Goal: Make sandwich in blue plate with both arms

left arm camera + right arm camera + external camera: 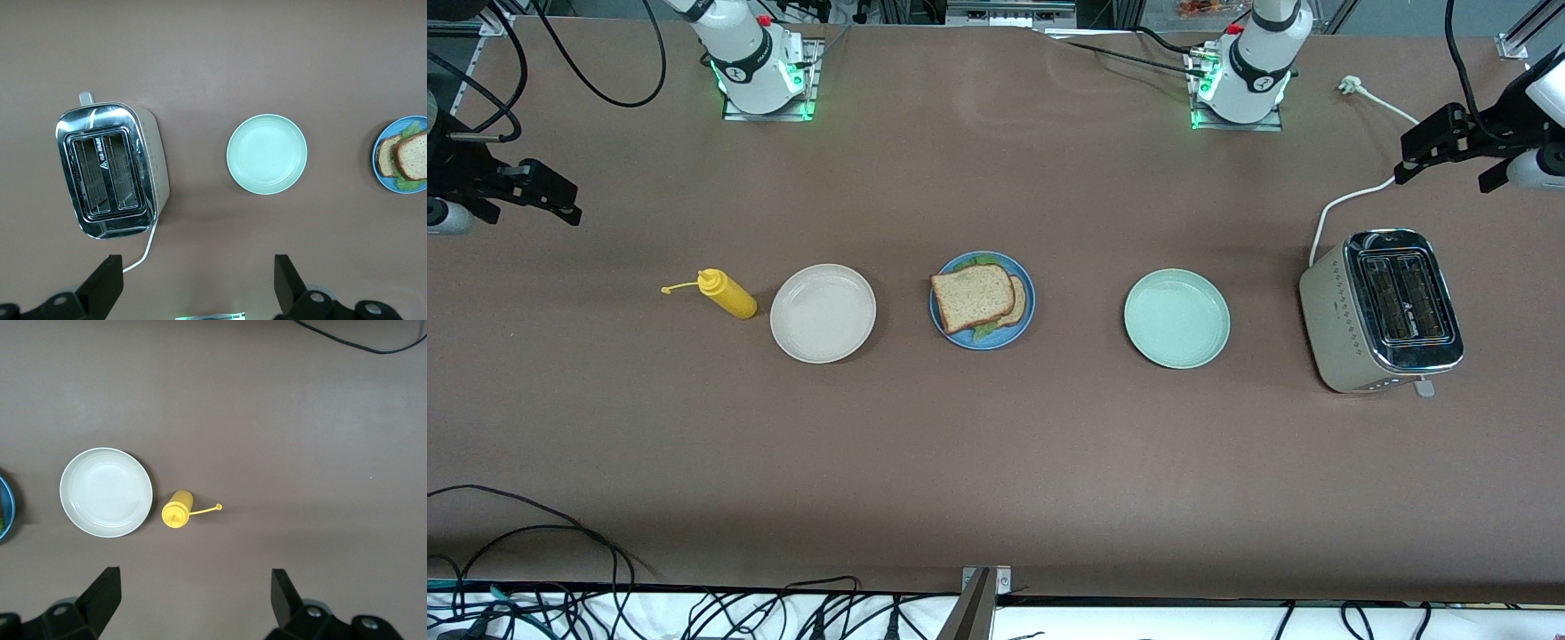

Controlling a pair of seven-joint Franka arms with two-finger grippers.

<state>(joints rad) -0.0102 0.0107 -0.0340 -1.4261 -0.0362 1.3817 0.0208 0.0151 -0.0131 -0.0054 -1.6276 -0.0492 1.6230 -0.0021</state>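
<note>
1. Your left gripper [1440, 147] hangs open, empty, over the table's end near the toaster [1383, 308].
2. Your right gripper [547, 197] waits open, empty, over its end.
3. The sandwich [976, 298] sits on the blue plate [1025, 293], between the white plate [823, 313] and green plate [1176, 318].

White arms [738, 53], black-banded joints, black cables

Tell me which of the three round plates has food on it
The round blue plate in the middle, holding the sandwich; the cream-white plate and mint-green plate hold nothing.
</note>
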